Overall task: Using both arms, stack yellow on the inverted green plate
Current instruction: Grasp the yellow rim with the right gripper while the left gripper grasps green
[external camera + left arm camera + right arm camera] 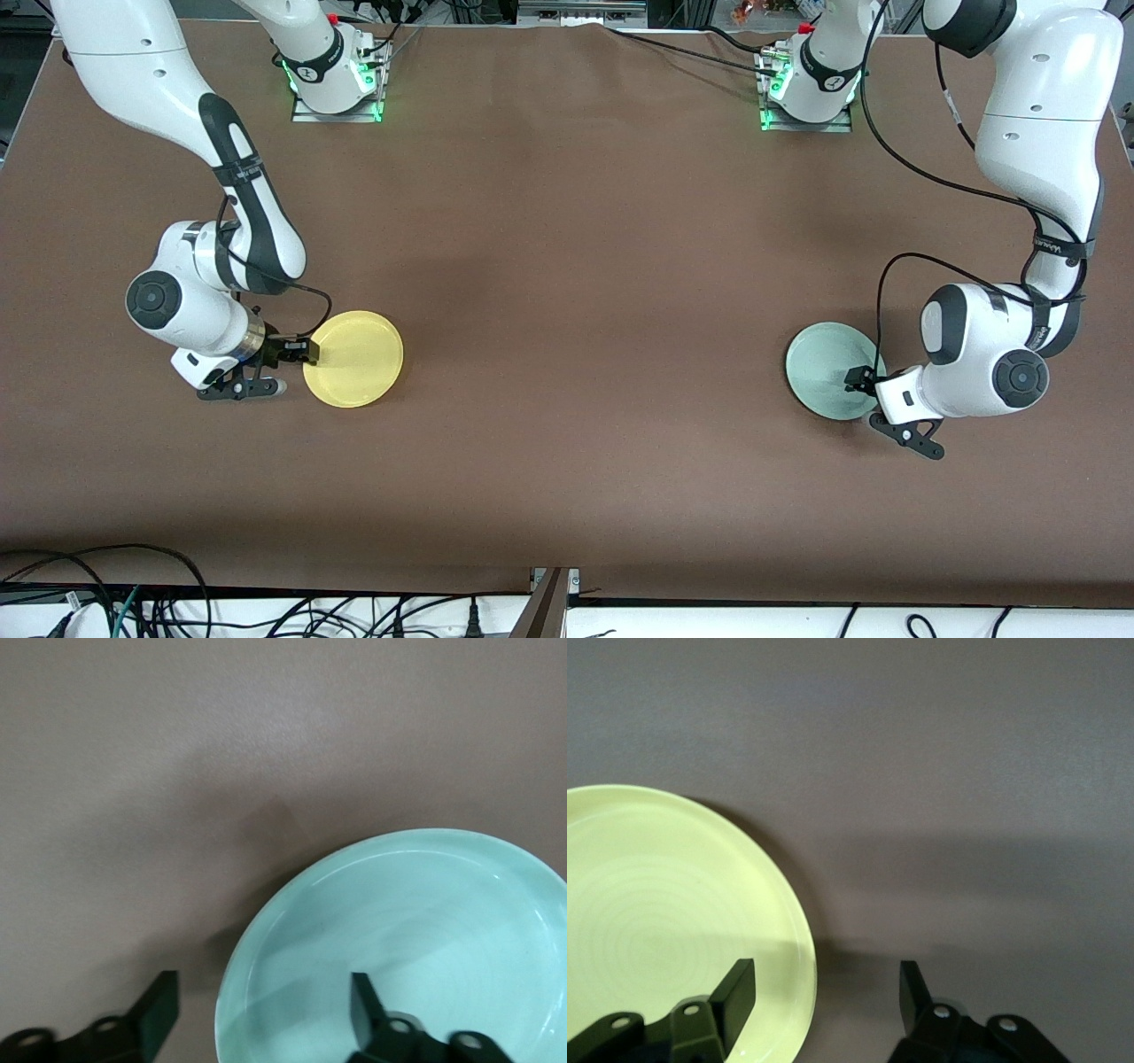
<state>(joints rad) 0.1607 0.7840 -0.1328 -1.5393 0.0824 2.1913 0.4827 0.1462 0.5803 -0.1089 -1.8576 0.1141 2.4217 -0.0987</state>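
Observation:
The yellow plate (354, 359) lies hollow side up on the brown table toward the right arm's end. My right gripper (308, 353) is low at its rim and open. In the right wrist view the gripper (827, 992) straddles the rim of the yellow plate (673, 921), one finger over the plate and one over the table. The pale green plate (828, 368) lies hollow side up toward the left arm's end. My left gripper (858, 379) is open at its rim. In the left wrist view the gripper (262, 1010) straddles the green plate's (425, 930) rim the same way.
The two plates lie far apart, with bare brown table (585, 337) between them. The arm bases (337, 84) (806, 89) stand at the table's edge farthest from the front camera. Cables (177, 602) hang past the nearest edge.

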